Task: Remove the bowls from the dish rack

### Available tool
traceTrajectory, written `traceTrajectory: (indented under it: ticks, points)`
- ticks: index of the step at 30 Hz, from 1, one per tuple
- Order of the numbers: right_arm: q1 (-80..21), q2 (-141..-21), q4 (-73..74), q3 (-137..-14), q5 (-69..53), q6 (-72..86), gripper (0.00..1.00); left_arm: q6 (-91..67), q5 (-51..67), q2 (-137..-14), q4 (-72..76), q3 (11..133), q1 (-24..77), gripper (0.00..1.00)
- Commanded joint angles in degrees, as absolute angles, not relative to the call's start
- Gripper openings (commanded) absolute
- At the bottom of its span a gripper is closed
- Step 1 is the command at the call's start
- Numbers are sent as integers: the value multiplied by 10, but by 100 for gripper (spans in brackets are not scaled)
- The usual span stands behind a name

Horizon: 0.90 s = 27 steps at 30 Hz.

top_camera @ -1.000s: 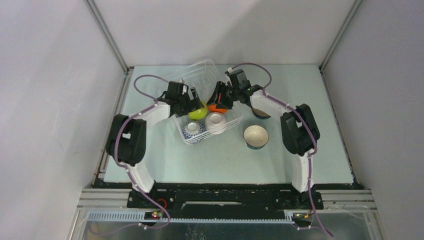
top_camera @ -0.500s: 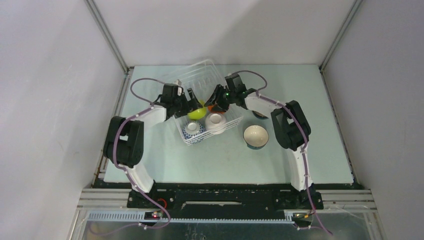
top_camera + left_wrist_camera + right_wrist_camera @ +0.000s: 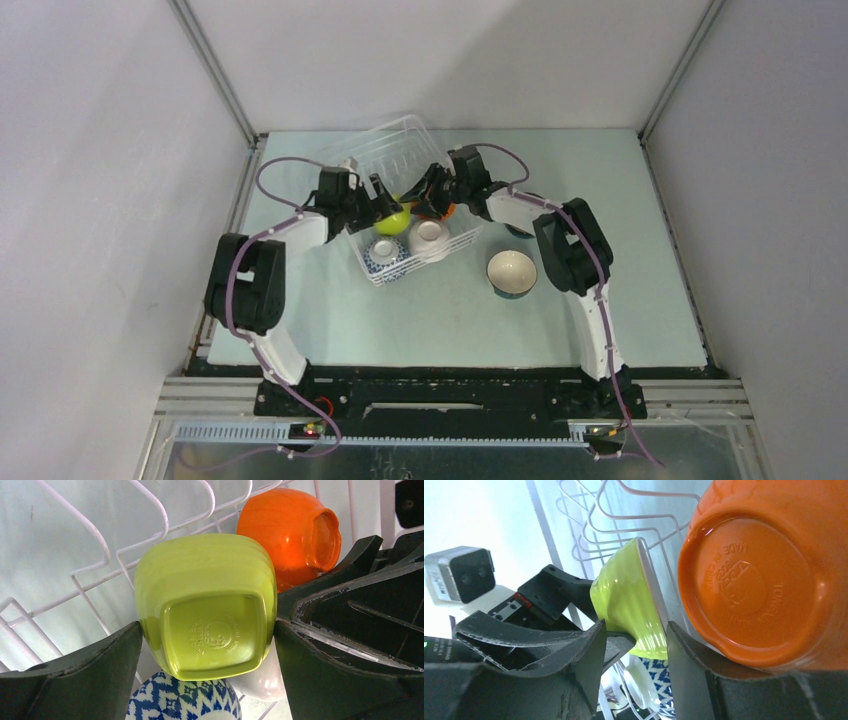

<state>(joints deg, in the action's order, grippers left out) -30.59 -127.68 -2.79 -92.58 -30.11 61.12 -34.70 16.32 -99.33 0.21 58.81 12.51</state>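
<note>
While the left gripper (image 3: 207, 625) stands spread wide around the lime green bowl (image 3: 205, 605), a finger close against each side but with no sign of a squeeze, the right gripper (image 3: 634, 630) is crowded in beside it, its jaws about half apart with the left gripper's fingertip and the lime bowl's side showing between them; the orange bowl (image 3: 769, 570) leans against the outer face of one of its fingers, foot toward that camera, and is not held as far as I can judge; both bowls sit on edge among the tines of the dish rack (image 3: 405, 150), which lies askew toward the far side of the bench (image 3: 330, 320); the white bowl (image 3: 428, 235) and the blue-and-white bowl (image 3: 182, 702) lie in the rack on the near side of the lime one, and a teal-and-white bowl (image 3: 511, 272) stands upright on the bench to the right, well apart. The chief risk, to my mind, is the crowding; the two grippers' fingers nearly meet between lime and orange, so a lift by either arm could knock the other or tip the neighbouring bowl; the lime glaze looks slick and its sides taper, so a light pinch may let it slide out; a rim caught on a tine could drag the light rack along; a dropped bowl would land on the patterned one beneath.
</note>
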Motion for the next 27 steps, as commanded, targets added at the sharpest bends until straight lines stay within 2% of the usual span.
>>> traceTrajectory:
  ticks: [1,7,19,25,27]
  points:
    - [-310,-1298,-168,-921,-336,688,53,-355,212,-980,-2,564,127,80]
    - [-307,-1273,-206,-894,-344,700,47,-359,225,-965,10,569,127,78]
    - [-294,-1238,-199,-870,-379,689,49,-362,261,-917,32,568,127,76]
    - [-288,-1218,-222,-834,-386,691,39,-372,280,-938,47,578,126,74]
    - [-285,-1211,-244,-824,-393,705,35,-374,297,-931,62,576,126,79]
